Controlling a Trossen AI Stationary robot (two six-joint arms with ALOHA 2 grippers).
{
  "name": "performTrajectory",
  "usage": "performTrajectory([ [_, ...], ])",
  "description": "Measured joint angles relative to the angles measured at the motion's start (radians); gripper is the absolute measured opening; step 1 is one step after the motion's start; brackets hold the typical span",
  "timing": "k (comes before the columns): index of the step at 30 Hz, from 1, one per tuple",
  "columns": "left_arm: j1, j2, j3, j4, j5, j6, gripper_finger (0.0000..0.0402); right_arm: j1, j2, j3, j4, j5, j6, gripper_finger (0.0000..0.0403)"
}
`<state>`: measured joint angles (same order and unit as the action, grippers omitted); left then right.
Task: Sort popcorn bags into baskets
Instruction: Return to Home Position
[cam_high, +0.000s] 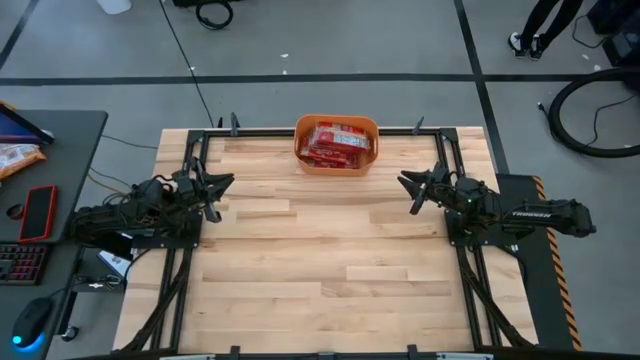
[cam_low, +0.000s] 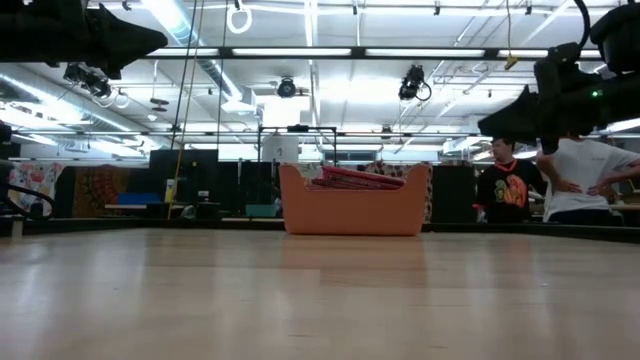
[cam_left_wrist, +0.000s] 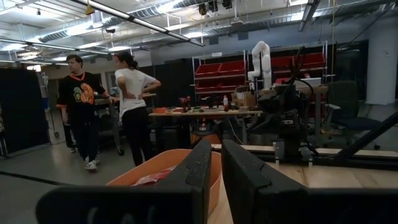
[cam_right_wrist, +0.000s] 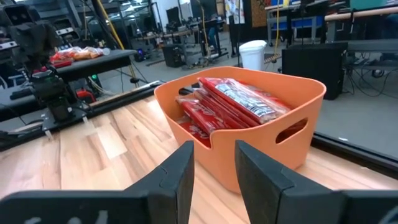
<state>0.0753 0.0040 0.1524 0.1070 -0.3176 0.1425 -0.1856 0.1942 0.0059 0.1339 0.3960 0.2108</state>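
The orange basket (cam_high: 336, 169) stands by its base at the middle of the table's far edge, also in the low view (cam_low: 350, 212) and both wrist views (cam_left_wrist: 140, 179) (cam_right_wrist: 283, 121). Several red popcorn bags (cam_high: 336, 143) (cam_right_wrist: 239, 99) lie stacked inside it, their tops showing above the rim (cam_low: 352, 177). No packet shows on the table. My left gripper (cam_high: 224, 185) (cam_left_wrist: 216, 168) hovers left of the basket, its fingers a narrow gap apart. My right gripper (cam_high: 406, 187) (cam_right_wrist: 214, 168) hovers right of the basket, open, pointing at it. Both are raised off the wood.
Bare wooden tabletop (cam_high: 320, 260) spreads in front of the basket. A side desk on the left holds a red phone (cam_high: 38, 212), a keyboard and a snack bag (cam_high: 15, 155). Two people (cam_low: 560, 180) stand in the room beyond the table's right side.
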Motion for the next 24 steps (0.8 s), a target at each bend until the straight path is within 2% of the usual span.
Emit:
performTrajectory([
  [12, 0.0, 0.0, -0.003, 0.002, 0.027, 0.0, 0.0043, 0.001, -0.012, 0.0, -0.041, -0.005, 0.017, 0.0121],
  [24, 0.0, 0.0, -0.118, 0.109, 0.026, -0.042, 0.0043, 0.001, -0.012, 0.0, -0.054, -0.002, 0.031, 0.0122],
])
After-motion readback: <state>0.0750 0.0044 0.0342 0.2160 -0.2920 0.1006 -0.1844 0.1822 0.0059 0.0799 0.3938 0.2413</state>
